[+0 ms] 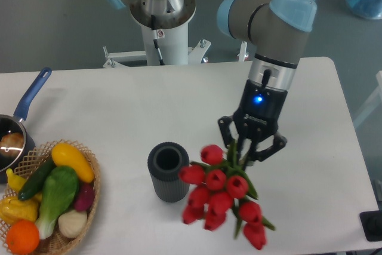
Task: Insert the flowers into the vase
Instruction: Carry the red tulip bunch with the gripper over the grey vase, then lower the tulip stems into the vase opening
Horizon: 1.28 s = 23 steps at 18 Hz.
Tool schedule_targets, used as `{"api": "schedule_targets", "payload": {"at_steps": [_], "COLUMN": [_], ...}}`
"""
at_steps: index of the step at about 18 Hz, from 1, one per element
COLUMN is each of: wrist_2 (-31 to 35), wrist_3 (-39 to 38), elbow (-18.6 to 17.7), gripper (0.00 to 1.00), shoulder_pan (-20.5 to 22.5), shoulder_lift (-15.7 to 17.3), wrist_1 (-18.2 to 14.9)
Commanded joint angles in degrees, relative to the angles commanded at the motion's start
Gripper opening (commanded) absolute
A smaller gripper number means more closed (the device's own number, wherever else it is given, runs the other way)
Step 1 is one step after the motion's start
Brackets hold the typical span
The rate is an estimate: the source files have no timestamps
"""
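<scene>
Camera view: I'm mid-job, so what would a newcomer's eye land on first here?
First the flowers, a red tulip bunch hanging blooms-down from the tool right of centre, which grips their green stems. Just left of them stands the vase, dark, ribbed, upright, its mouth empty. At the far left edge, a wicker basket of colourful toy vegetables.

You have the flowers (222, 194), a bunch of about 9 red tulips on green stems, hanging heads down and slightly blurred above the desk (119, 106) near its front edge. The vase (169, 171), a dark grey ribbed cylinder, stands upright just left of them, its round mouth open.
</scene>
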Motion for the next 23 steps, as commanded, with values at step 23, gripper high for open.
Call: {"api": "schedule_targets", "payload": {"at_steps": [23], "wrist_2": [-23.57], "wrist_3": [6.15], "elbow": [-9.05], "gripper": [0.09], "shoulder_pan": [-1.41], "shoulder_lift": [-0.44], "wrist_1": [0.09]}}
